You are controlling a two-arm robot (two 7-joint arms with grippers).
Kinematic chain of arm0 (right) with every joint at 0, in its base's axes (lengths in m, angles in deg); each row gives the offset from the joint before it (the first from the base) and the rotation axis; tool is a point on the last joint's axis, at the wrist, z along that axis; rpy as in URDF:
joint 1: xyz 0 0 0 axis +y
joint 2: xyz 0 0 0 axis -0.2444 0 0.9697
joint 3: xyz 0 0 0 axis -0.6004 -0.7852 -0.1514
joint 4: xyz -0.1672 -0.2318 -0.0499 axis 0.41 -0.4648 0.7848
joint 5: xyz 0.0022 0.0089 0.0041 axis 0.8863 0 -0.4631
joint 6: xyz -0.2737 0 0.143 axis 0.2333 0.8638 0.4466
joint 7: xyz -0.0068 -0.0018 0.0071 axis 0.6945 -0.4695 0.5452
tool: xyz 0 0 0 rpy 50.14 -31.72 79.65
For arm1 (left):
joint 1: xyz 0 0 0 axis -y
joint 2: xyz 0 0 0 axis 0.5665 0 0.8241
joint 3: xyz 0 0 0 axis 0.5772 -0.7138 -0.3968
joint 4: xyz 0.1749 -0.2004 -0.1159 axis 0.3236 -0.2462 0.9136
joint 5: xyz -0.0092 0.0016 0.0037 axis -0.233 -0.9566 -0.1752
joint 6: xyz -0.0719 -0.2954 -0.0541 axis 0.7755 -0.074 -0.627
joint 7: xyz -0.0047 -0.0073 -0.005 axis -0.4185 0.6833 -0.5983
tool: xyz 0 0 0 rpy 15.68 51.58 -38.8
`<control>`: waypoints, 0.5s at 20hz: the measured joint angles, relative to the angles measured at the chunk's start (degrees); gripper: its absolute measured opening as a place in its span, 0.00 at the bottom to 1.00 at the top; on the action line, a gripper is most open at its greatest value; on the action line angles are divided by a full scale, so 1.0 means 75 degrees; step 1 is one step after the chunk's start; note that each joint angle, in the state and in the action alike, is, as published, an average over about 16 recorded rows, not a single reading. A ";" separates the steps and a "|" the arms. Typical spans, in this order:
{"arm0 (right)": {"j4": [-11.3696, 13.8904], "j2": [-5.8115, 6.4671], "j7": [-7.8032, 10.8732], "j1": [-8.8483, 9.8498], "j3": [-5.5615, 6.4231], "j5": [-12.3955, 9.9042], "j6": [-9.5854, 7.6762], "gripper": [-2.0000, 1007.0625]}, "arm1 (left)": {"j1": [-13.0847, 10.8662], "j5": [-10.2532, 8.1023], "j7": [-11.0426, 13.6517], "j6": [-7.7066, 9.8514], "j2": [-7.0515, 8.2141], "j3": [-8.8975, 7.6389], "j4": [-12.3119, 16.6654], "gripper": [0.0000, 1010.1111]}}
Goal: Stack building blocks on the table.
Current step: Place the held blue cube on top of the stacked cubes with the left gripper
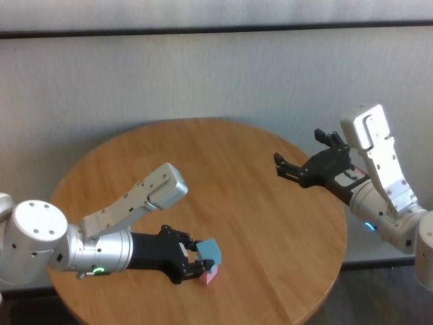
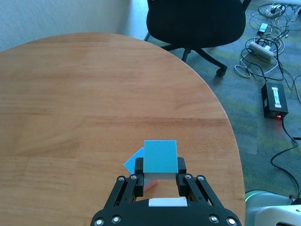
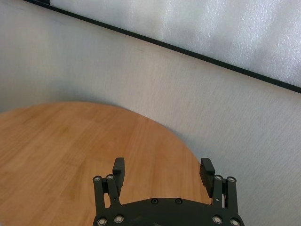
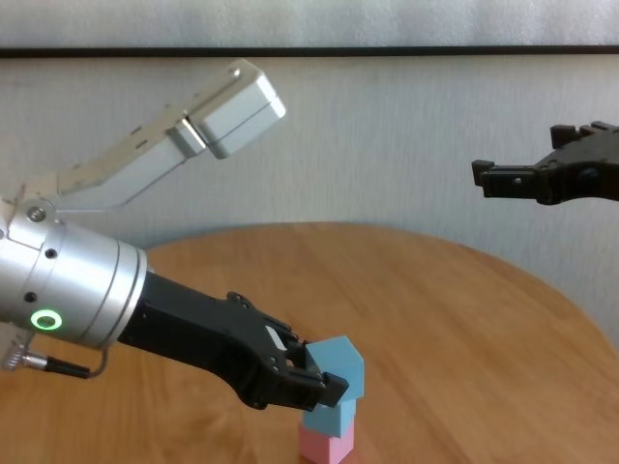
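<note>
A pink block (image 4: 327, 446) sits on the round wooden table (image 1: 223, 162) near its front edge, with a light blue block (image 4: 330, 419) on top of it. My left gripper (image 1: 202, 259) is shut on a second light blue block (image 1: 211, 251), which rests on that stack, turned a little against the block below. In the left wrist view the held block (image 2: 160, 157) sits between the fingers, with a corner of the lower blue block (image 2: 135, 161) and some pink (image 2: 150, 184) beneath. My right gripper (image 1: 302, 152) is open and empty, held in the air over the table's right side.
A black office chair (image 2: 197, 19) stands beyond the table's edge, with cables and a black power box (image 2: 273, 99) on the carpet. A pale wall (image 1: 216, 74) runs behind the table.
</note>
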 joint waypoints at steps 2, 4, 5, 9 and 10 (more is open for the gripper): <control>0.0000 0.0000 0.0000 0.0000 0.0000 0.0000 0.0000 1.00 | 0.0028 -0.0026 -0.0005 -0.0012 -0.0012 0.0022 -0.0052 0.39; 0.0000 0.0000 0.0000 0.0000 0.0000 0.0000 0.0000 1.00 | 0.0055 -0.0052 -0.0011 -0.0021 -0.0026 0.0041 -0.0104 0.39; 0.0000 0.0000 0.0000 0.0000 0.0000 0.0000 0.0000 1.00 | 0.0068 -0.0065 -0.0014 -0.0024 -0.0033 0.0048 -0.0127 0.39; 0.0000 0.0000 0.0000 0.0000 0.0000 0.0000 0.0000 1.00 | 0.0127 -0.0110 -0.0017 -0.0029 -0.0063 0.0081 -0.0225 0.39; 0.0000 0.0000 0.0000 0.0000 0.0000 0.0000 0.0000 1.00 | 0.0142 -0.0119 -0.0016 -0.0030 -0.0071 0.0090 -0.0250 0.39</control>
